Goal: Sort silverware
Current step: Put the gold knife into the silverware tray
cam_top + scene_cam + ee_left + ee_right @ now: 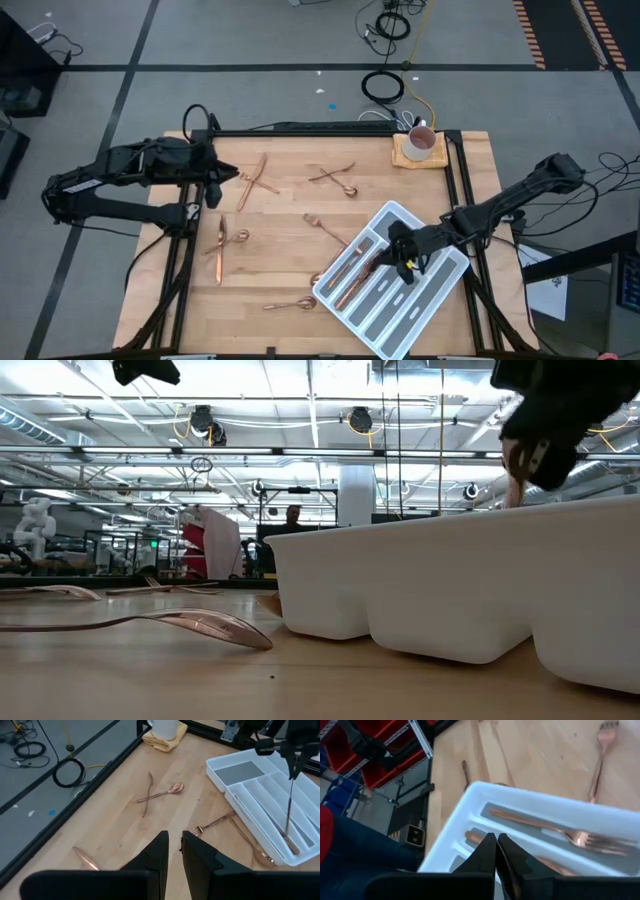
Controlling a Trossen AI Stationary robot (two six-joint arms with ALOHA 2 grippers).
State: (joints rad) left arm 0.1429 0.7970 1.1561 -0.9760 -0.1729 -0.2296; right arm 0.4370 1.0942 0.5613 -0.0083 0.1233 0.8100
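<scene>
Copper silverware lies scattered on the wooden table: a crossed pair [252, 180], another crossed pair [335, 178], a fork [325, 228], two pieces [225, 245] and a spoon [290, 303]. Several pieces [350, 275] lie in the white divided tray [440, 290] at the near right. My right gripper [403, 262] hangs over the tray, shut on a slim copper piece [290, 805]; which kind I cannot tell. My left gripper [216, 190] hovers above the table's far left, open by a narrow gap, with nothing between its fingers [160, 850]. My right gripper pinches the slim piece by its upper end [292, 776] between its two fingers, coming from above. The piece hangs nearly upright below the fingers. Its lower end [291, 849] is down inside a tray compartment; whether it touches the floor I cannot tell.
A white mug [421, 142] stands on a yellow cloth [400, 155] at the far right corner. Black frame rails [460, 180] run along the table's sides and far edge. Bare wood lies between the tray and some of the loose pieces.
</scene>
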